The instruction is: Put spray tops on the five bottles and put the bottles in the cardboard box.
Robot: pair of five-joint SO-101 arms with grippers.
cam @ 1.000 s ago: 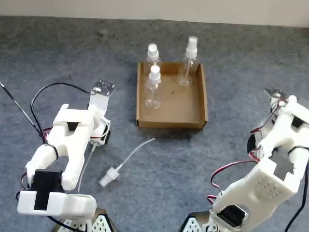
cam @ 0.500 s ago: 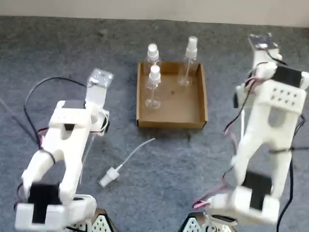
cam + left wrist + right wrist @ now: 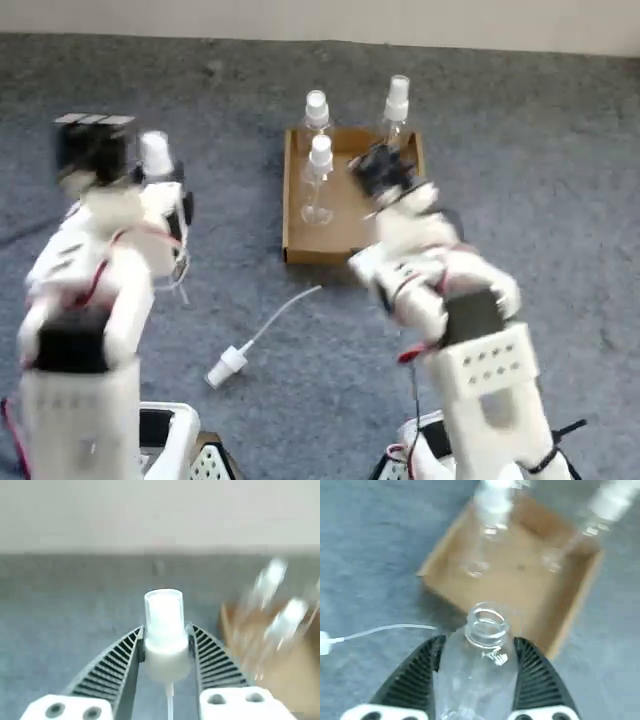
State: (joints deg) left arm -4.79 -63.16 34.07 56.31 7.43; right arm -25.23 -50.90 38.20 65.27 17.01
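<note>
- High view: cardboard box sits mid-surface. Three capped bottles stand at it. Two are plainly inside; the third's foot is hidden behind the nearest one.
- Left arm is raised, well off the box's left side. The left jaws are clenched on a spray top.
- Right arm hangs over the box's near wall. The load in the right jaws is hard to read from here.
- A loose spray top lies on the near side of the box, well apart from it, with its tube pointing boxward.
- Left wrist view: the left jaws grasp the spray top by its collar, head up, with the dip tube hanging straight down between them. The box is off to one side.
- Right wrist view: the right jaws grasp an open bottle, upright with its neck bare, at the box's near wall.
- Step in hand, by my reading: capping the fourth bottle.
- Next move calls for bringing the top above the neck, threading the tube in first, then seating the collar. The thin tube may well miss the mouth.
</note>
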